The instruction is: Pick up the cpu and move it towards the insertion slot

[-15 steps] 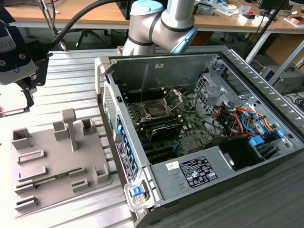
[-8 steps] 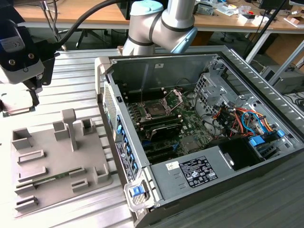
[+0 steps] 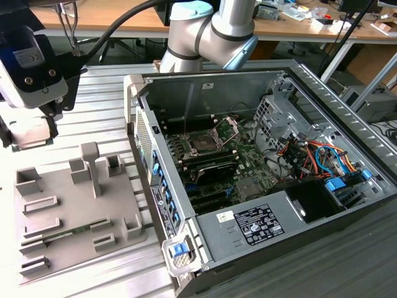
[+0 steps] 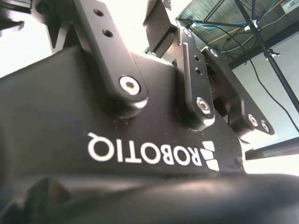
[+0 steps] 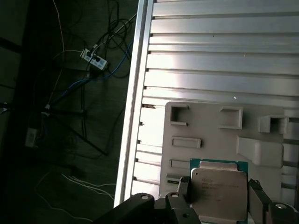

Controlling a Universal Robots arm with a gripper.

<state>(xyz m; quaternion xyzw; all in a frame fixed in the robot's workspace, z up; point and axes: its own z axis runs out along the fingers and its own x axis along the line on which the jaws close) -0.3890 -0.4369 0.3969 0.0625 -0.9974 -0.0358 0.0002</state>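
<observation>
One grey-and-pale-blue robot arm (image 3: 211, 31) stood behind one open grey metal desktop computer case (image 3: 347, 121), which lay on its side on a ribbed aluminium table (image 3: 105, 87). The arm's one black gripper (image 5: 219, 201) hung off the case's end at the exterior view's left, well apart from the case wall.

In the first wrist view two black fingers (image 5: 183, 190) pressed against opposite edges of the one cpu (image 5: 218, 186). It was a small flat square chip with a silvery metal top and a green rim. The jaws were closed on it, and it was held over one pale grey plastic fixture plate (image 3: 74, 211) with raised blocks and shallow pockets. That plate lay just beside the case on the same side.

Inside the case, towards its far wall, sat the one insertion slot (image 3: 203, 141), a square socket with a dark centre and a silver frame. Its hinged metal retaining plate (image 3: 231, 126) stood tipped up. Between the cpu and that slot rose the case's perforated side wall (image 3: 144, 133), with a row of blue tabs.

Deeper inside the case were a bundle of orange and blue cables (image 3: 322, 155) and one grey labelled power-supply box (image 3: 254, 223). Beyond the case stood wooden benches (image 3: 124, 18). Off the table's edge, away from the case, one white power strip (image 5: 93, 58) lay on the dark floor among loose wires.
</observation>
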